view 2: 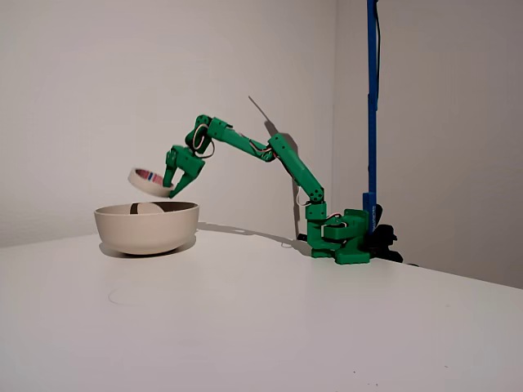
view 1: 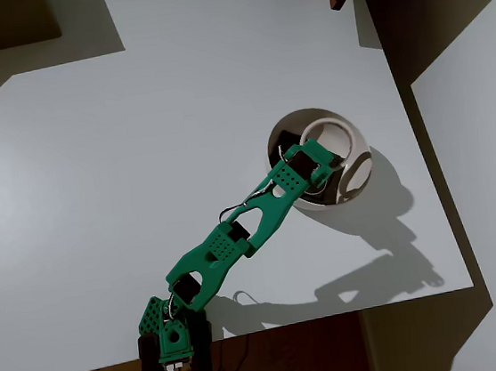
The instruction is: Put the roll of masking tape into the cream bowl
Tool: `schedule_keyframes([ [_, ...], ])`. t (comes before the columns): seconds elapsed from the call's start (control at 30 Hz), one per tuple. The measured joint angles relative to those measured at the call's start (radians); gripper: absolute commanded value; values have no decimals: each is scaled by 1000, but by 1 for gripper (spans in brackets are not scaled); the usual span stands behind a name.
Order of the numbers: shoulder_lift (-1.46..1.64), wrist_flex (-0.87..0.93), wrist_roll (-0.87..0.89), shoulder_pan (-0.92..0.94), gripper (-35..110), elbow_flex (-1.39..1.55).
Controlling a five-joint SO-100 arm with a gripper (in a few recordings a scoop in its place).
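Observation:
The roll of masking tape (view 2: 149, 180), a small whitish ring with red and dark print, hangs tilted just above the rim of the cream bowl (view 2: 147, 229). My green gripper (view 2: 169, 189) is shut on the roll's near edge. From overhead, the roll of masking tape (view 1: 343, 130) hovers over the cream bowl (view 1: 315, 209), and the gripper (view 1: 319, 157) reaches in from the lower left, covering part of the bowl's inside. A dark patch shows inside the bowl beside the fingers.
The bowl stands on a white table (view 1: 138, 162) near its right edge. The arm's base (view 1: 171, 337) is at the front edge. A blue pole (view 2: 372, 98) rises behind the base.

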Motion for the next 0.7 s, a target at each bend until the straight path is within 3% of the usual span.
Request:
schedule_keyframes([
  [0.3,-61,8,-14,25,-8,0],
  [0.47,-61,8,-6,18,13,-5],
  [0.7,-61,8,31,21,8,-21],
])
